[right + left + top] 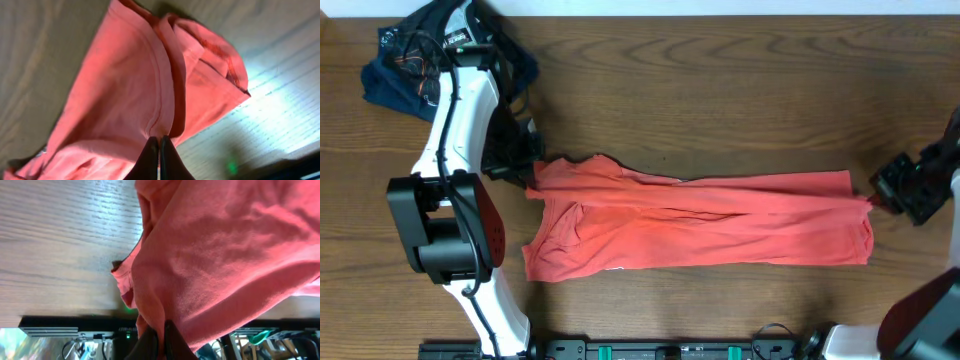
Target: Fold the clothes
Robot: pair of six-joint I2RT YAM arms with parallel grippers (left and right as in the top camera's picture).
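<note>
Pressed-together dark fingertips (172, 342) sit closest to the lens in the left wrist view, with coral-red cloth draped over and around them. The left gripper (529, 181) is pinching the T-shirt (700, 220) at its upper left corner. From above, the shirt lies on the wooden table (720, 90) as a long band drawn between the two arms. The right gripper (873, 198) is also closed, its two tips nipping a doubled hem at the right end, as the right wrist view shows. The right half lies fairly flat. The left half is bunched, with deep creases and a lower corner spreading toward the near edge. A dark garment (395, 75) lies at the back left corner behind the left arm (455, 120), well apart from the shirt.

Both holds look shallow, at the very edge of the cloth. If the arms pull further apart, or lift unevenly, the hem could slide out of one pinch and that end would drop in a heap. The wrinkles on the left are the other worry: a fold made over them would probably lock them in and leave the edges out of line. How many layers the left fingers hold cannot be told from the pictures. If they hold only one, the lower layer may lag behind and twist.
</note>
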